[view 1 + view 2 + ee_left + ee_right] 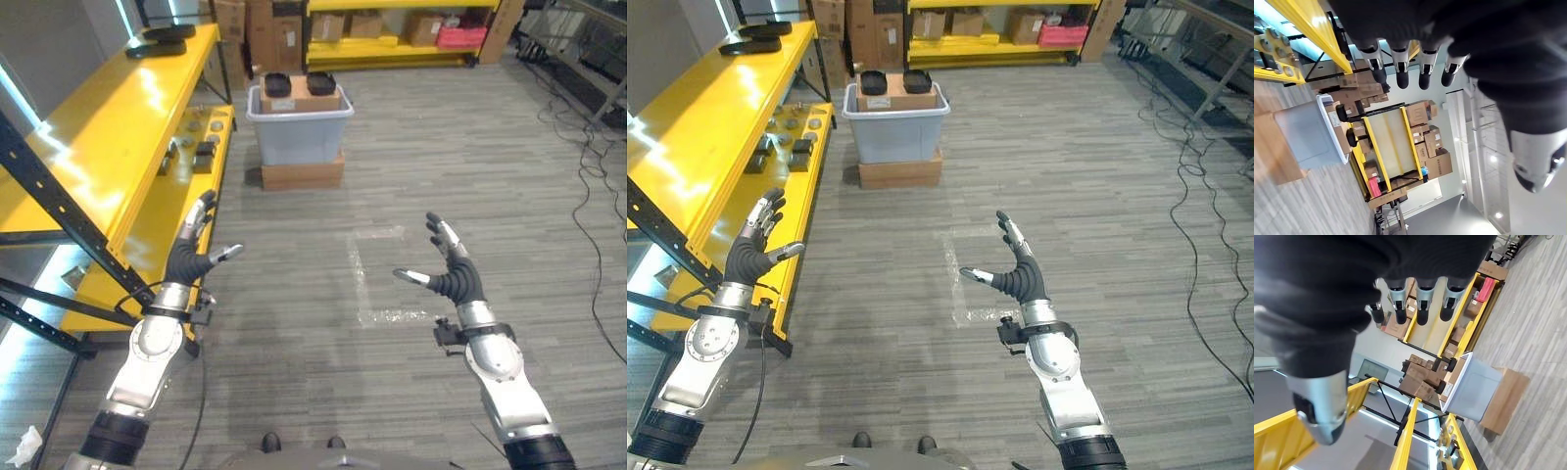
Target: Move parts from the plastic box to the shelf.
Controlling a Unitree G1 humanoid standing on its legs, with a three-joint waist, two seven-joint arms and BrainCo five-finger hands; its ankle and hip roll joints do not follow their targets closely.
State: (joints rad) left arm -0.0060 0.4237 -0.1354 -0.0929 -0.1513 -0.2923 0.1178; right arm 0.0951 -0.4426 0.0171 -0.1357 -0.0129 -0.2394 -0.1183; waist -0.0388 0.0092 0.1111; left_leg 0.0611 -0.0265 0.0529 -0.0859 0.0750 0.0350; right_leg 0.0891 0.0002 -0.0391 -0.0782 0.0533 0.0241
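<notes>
The plastic box (299, 132) stands on a cardboard carton (303, 172) on the floor at 12 o'clock, well apart from both hands, its long axis running 9 to 3; 2 dark parts (277, 84) sit at its top, side by side; the yellow shelf (118, 117) stretches along 9 to 11 o'clock, small parts (204, 155) on its lower level; the left hand (192, 253) and right hand (451, 272) hang empty, fingers (1402, 78) spread apart.
</notes>
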